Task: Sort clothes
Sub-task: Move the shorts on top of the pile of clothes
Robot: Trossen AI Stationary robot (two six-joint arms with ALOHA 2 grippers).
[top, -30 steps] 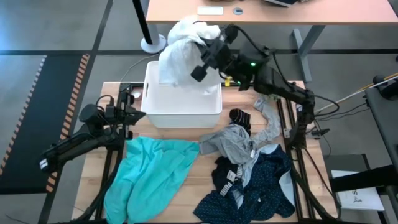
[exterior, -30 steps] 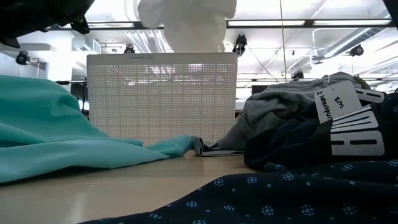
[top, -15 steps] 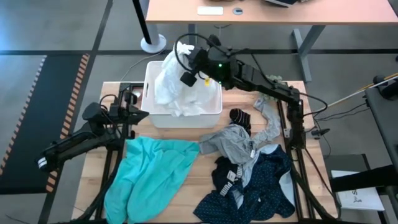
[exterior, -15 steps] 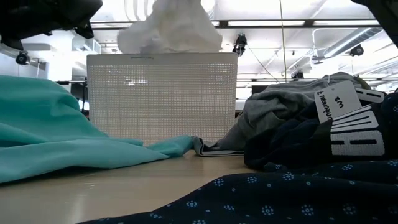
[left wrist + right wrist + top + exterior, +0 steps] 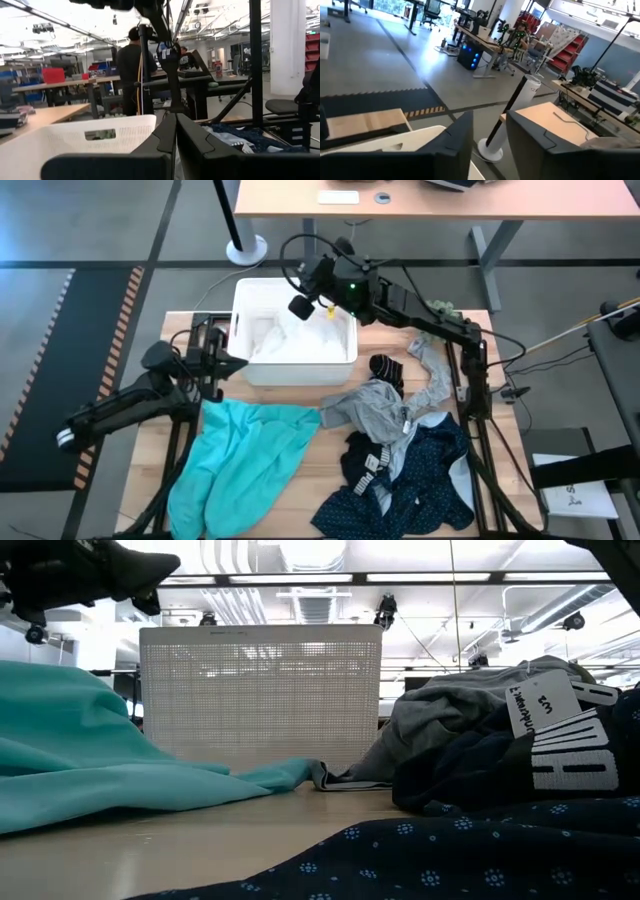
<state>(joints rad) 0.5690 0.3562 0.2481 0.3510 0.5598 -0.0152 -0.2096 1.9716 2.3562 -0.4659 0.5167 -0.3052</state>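
Teal garment (image 5: pixel 245 460), grey garment (image 5: pixel 375 405) — navy garment (image 5: pixel 420 480) probably dotted.

Wood table (image 5: pixel 315 480) carries: white basket (image 5: pixel 293 366) at the far edge; teal garment (image 5: pixel 245 460) spread front-left; grey garment (image 5: pixel 375 408) bunched mid-right; black striped piece (image 5: pixel 386 368) beside the basket; navy dotted garment (image 5: pixel 420 485) front-right, overlapped by the grey one.
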